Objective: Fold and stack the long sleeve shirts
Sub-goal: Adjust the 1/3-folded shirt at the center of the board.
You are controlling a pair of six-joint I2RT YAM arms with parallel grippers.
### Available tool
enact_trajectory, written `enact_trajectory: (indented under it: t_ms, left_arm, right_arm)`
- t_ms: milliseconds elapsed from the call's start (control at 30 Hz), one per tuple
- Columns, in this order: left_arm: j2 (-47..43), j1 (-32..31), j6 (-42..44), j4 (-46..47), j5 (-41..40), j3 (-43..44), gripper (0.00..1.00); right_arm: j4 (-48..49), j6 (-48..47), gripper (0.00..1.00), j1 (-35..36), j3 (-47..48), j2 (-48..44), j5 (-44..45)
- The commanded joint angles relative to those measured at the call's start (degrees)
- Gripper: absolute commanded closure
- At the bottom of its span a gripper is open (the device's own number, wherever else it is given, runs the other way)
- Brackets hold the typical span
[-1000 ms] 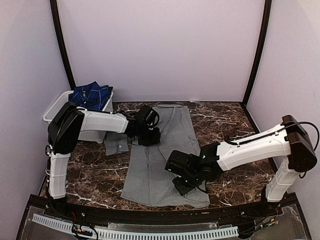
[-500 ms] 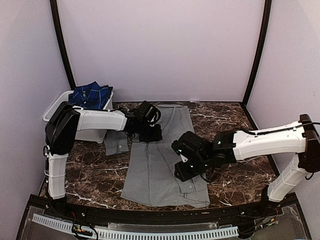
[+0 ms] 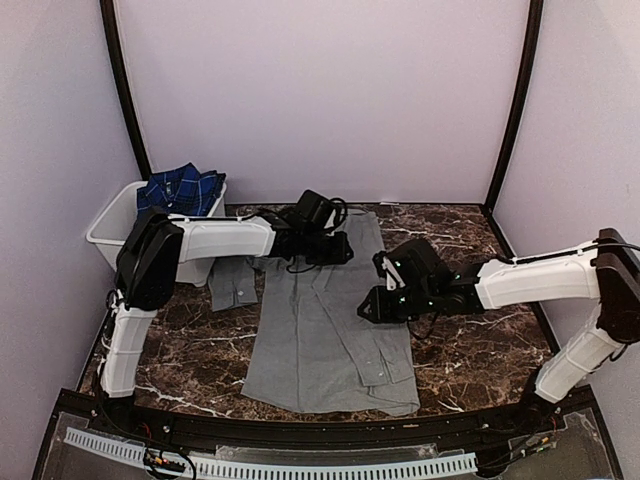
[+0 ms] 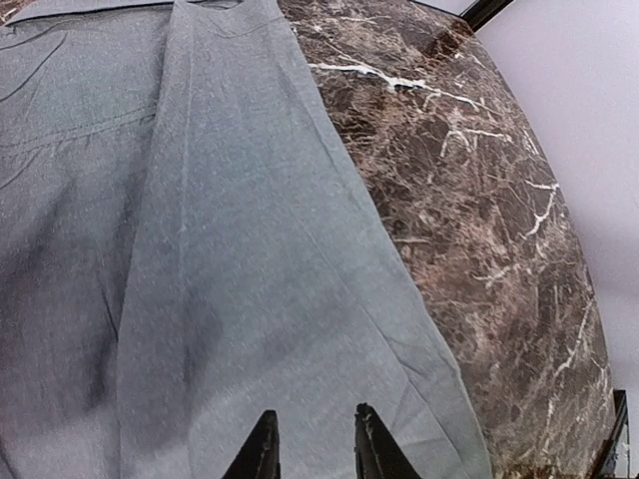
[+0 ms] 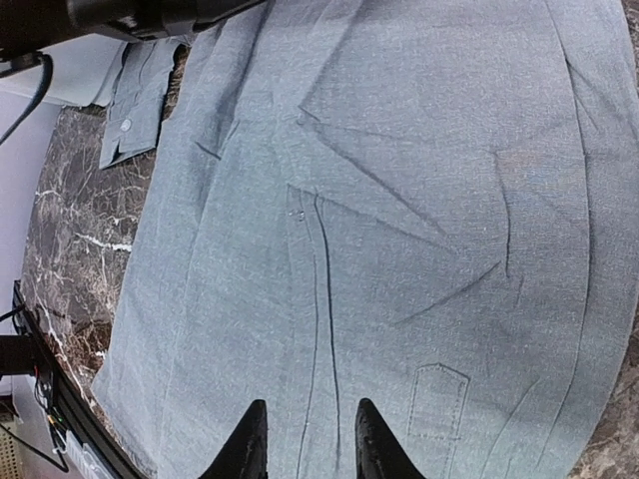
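A dark marble table (image 3: 480,345) carries the grey shirt (image 3: 320,330), spread flat along its length with creases running down the cloth. A white tub (image 3: 108,228) stands past the grey shirt's far left corner, and the plaid shirt (image 3: 182,190) is heaped in it. One grey sleeve (image 3: 234,283) lies out to the left of the grey shirt's body, a pale button on its cuff. The left gripper (image 4: 312,424) hangs over the grey shirt's far end, fingers parted and holding nothing. The right gripper (image 5: 308,414), also parted and empty, hovers over the grey shirt's right half, just beside what looks like a stitched patch (image 5: 437,401)
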Motion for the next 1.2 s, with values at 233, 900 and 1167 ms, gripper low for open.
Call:
enact_trajectory:
  t_ms: [233, 900, 1167]
  left_arm:
    - [13.3, 4.0, 3.5, -2.4, 0.3, 14.2, 0.74]
    - [20.4, 5.2, 3.6, 0.6, 2.1, 28.1, 0.65]
    - [28.3, 7.3, -0.8, 8.7, 5.0, 35.9, 0.63]
  right_arm:
    - [17.4, 4.6, 0.74, -3.7, -9.7, 3.8, -7.9]
    - [19.5, 6.4, 0.76, -3.7, -16.6, 4.4, -11.0]
    - [17.8, 6.2, 0.76, -3.7, -17.0, 3.1, -11.2]
